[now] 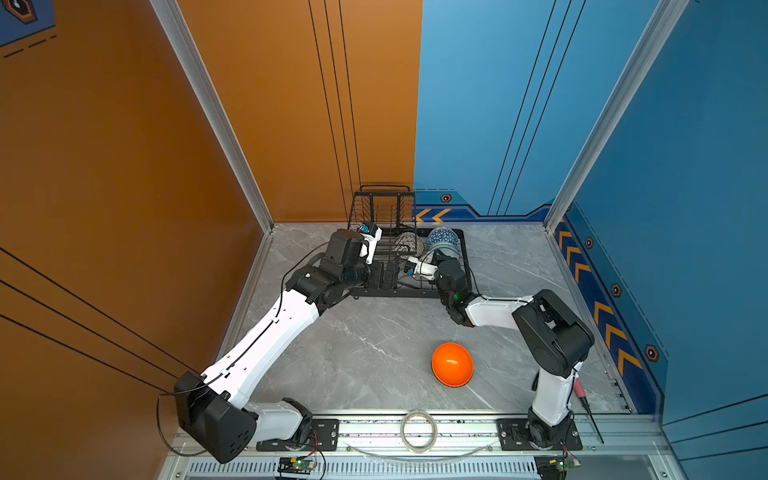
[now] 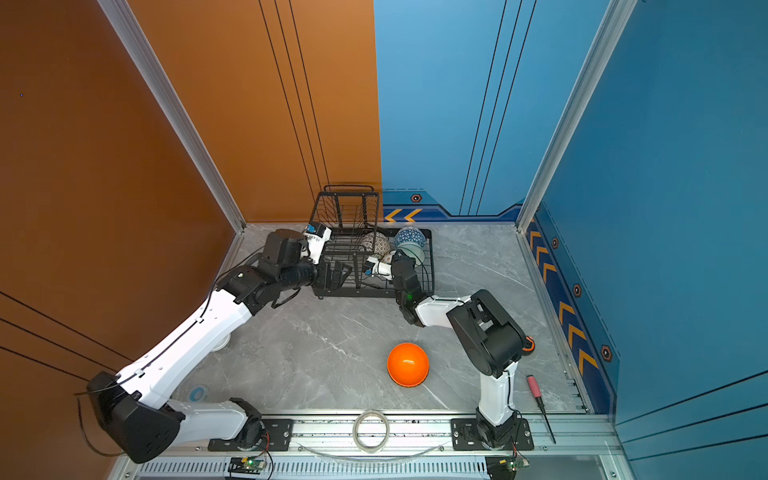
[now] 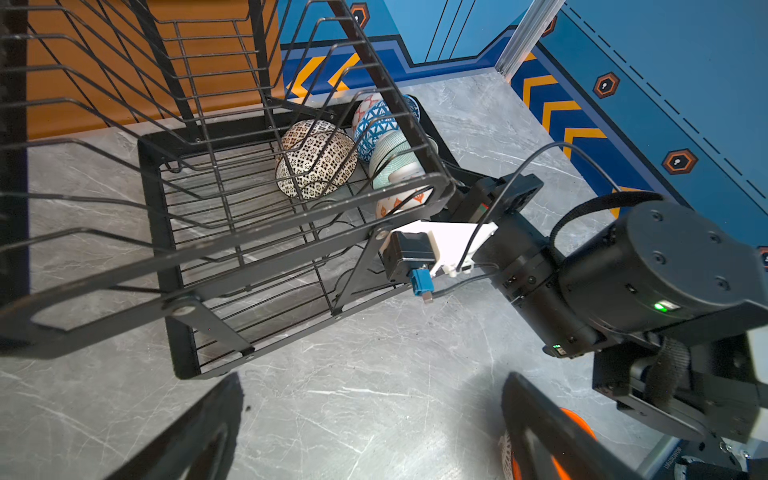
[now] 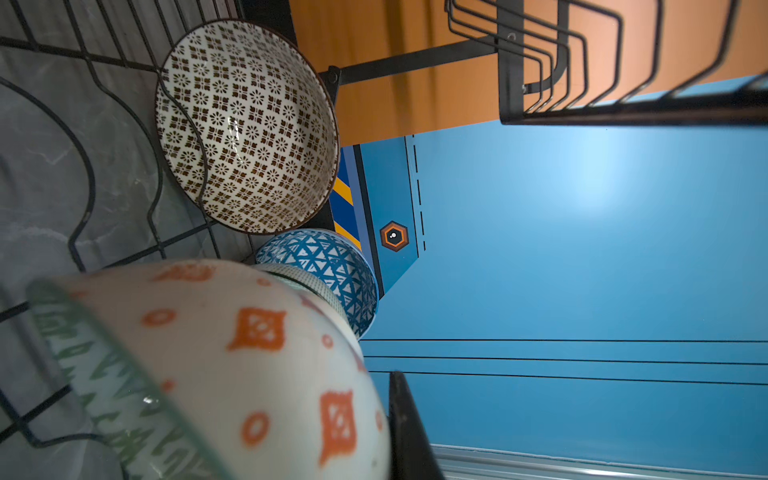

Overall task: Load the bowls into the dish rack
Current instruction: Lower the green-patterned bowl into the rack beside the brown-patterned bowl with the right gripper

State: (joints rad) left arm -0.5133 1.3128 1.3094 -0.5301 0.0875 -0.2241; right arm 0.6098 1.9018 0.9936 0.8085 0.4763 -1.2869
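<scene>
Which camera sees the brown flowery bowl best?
The right wrist view: the brown-patterned bowl fills much of it, sharp, inside showing. The left wrist view shows its outside behind dish rack wires. In both top views it is tiny.

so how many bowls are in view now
5: orange bowl on the table; in the dish rack, lattice bowl, blue triangle bowl, mint bowl, orange-patterned bowl. Others may be hidden.
</scene>
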